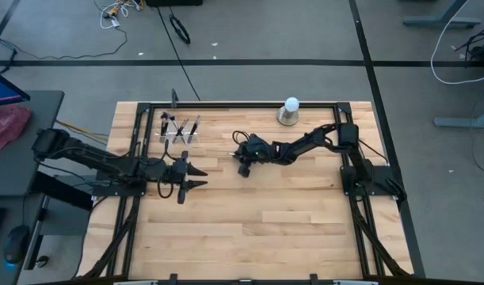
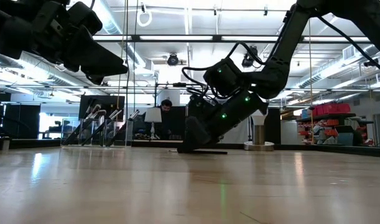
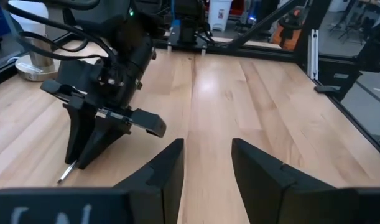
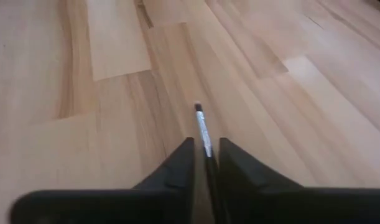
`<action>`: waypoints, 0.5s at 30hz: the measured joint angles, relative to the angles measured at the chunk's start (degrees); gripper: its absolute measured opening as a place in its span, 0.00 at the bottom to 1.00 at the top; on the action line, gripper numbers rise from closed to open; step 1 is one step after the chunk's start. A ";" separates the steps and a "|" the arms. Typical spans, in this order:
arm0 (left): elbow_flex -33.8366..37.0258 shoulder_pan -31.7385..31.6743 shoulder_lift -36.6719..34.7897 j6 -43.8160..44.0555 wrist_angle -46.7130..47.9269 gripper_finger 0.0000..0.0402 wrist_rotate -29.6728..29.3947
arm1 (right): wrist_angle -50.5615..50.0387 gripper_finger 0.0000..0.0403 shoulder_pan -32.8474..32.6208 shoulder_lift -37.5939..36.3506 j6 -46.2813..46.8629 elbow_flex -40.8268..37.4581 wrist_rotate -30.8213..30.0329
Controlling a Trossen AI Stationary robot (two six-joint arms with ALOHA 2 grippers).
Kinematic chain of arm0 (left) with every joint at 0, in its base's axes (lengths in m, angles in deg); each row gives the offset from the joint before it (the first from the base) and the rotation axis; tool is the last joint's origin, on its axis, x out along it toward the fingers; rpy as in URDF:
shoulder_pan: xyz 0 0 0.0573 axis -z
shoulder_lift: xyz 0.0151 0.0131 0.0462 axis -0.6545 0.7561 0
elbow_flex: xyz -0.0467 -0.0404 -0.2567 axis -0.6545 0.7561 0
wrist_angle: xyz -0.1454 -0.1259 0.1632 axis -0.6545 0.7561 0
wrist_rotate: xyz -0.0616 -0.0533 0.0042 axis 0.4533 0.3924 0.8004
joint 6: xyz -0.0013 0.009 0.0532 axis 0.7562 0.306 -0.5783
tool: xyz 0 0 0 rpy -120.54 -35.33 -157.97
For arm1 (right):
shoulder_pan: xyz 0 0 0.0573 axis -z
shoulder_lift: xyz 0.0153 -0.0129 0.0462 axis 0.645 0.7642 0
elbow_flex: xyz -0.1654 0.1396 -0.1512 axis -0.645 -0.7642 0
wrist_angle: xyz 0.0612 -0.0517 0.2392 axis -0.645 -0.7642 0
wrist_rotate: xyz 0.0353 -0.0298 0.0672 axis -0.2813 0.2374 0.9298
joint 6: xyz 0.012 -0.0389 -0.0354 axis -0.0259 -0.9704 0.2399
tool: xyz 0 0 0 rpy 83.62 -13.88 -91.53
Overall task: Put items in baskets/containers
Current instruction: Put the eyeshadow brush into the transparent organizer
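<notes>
A few brushes (image 1: 178,127) already stood in the clear holder (image 1: 181,136) at the far left of the counter (image 1: 249,229). One more brush (image 4: 203,134) lay flat near the middle, so the job was not done. The right claw (image 1: 242,161) was tipped down onto the wood there, and its fingers were pinched close on that brush's handle. The left claw (image 1: 196,176) hung above the counter, near the holder, pointing right, with its fingers partly apart and nothing in them.

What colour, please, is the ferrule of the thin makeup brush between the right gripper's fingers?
Silvery, on the thin black-handled makeup brush; the right wrist view shows it best.
</notes>
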 joint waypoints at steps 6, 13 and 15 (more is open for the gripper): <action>0.00 -0.02 0.02 -0.19 0.03 0.35 0.00 | 3.99 0.03 0.02 -0.04 0.68 -2.70 -0.11; 0.00 -0.02 0.04 -1.29 0.81 0.35 0.02 | 9.79 0.03 -2.57 0.44 4.29 -3.88 -2.18; 0.00 -0.03 0.04 -1.45 1.72 0.35 0.04 | 12.77 0.02 -3.84 0.57 5.80 -4.02 -2.76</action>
